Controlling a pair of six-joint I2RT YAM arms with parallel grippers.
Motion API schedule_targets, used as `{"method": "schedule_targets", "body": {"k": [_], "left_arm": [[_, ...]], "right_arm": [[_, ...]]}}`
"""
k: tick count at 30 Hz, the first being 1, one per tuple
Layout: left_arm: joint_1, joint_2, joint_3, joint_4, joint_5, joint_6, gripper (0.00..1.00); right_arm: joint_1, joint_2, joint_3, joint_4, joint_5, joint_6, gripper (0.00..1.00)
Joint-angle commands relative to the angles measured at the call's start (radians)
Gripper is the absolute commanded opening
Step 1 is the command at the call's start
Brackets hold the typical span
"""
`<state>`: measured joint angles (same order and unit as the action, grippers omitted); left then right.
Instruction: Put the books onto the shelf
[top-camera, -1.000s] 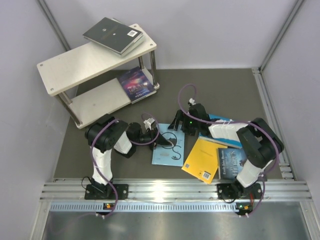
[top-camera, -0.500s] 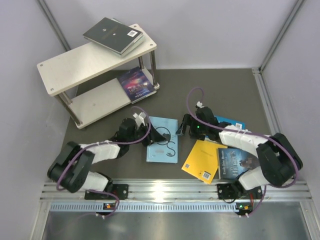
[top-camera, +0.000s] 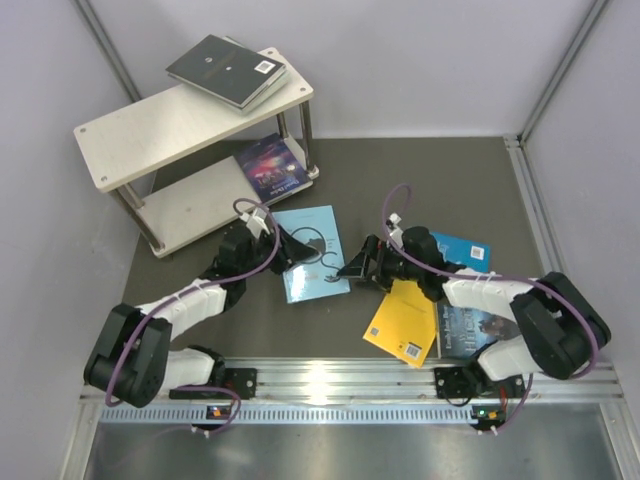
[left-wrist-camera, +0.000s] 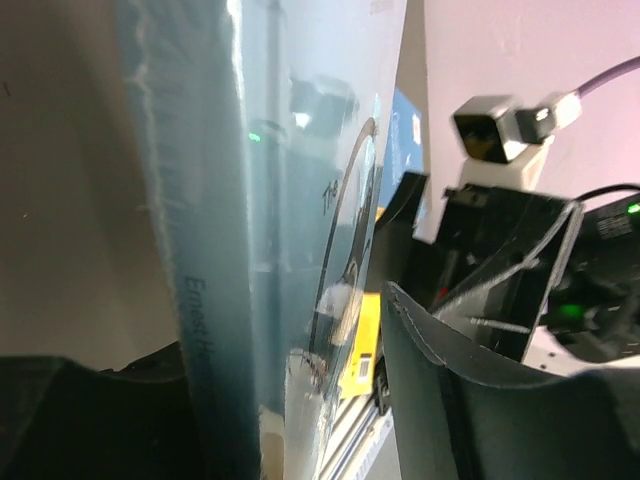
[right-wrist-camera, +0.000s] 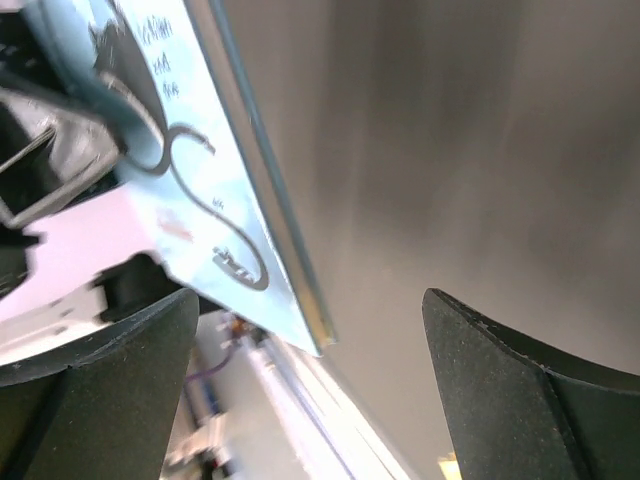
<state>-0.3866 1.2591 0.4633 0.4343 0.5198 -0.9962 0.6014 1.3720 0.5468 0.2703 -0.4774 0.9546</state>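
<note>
From above, the left gripper (top-camera: 287, 250) clamps the left edge of the light blue book (top-camera: 318, 262), in front of the shelf (top-camera: 150, 130). The right gripper (top-camera: 357, 270) gapes beside the book's right edge.

Left wrist: the book (left-wrist-camera: 300, 200) is pinched between the fingers (left-wrist-camera: 460, 400).

Right wrist: the fingers (right-wrist-camera: 90, 380) are spread wide, with the book's corner (right-wrist-camera: 200, 200) ahead, unheld.

1. light blue book (top-camera: 312, 252): pale blue, black swirl.
2. yellow book (top-camera: 405, 322): plain yellow, white barcode patch.
3. bright blue book (top-camera: 462, 248): solid blue.
4. dark blue book (top-camera: 470, 325): navy, pale artwork.
5. galaxy book (top-camera: 272, 165): purple-blue nebula.
6. top book (top-camera: 225, 68): dark green-black.
7. shelf (top-camera: 150, 125): pale wood.
</note>
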Motion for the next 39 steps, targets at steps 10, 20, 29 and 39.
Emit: {"method": "schedule_targets", "body": {"k": [10, 20, 29, 39], "left_arm": [[0.031, -0.043, -0.057, 0.388, 0.062, -0.214, 0.0], [0.032, -0.056, -0.103, 0.399, 0.037, -0.217, 0.0], [0.032, -0.122, -0.08, 0.18, 0.011, -0.107, 0.44], [0.035, -0.436, -0.083, -0.254, -0.165, 0.071, 0.85]], "right_arm": [[0.061, 0.142, -0.09, 0.751, -0.181, 0.352, 0.84], [0.086, 0.251, -0.042, 0.966, -0.148, 0.446, 0.24], [0.063, 0.188, -0.064, 0.89, -0.135, 0.402, 0.0], [-0.002, 0.128, 0.135, 0.532, -0.168, 0.214, 0.0]]}}
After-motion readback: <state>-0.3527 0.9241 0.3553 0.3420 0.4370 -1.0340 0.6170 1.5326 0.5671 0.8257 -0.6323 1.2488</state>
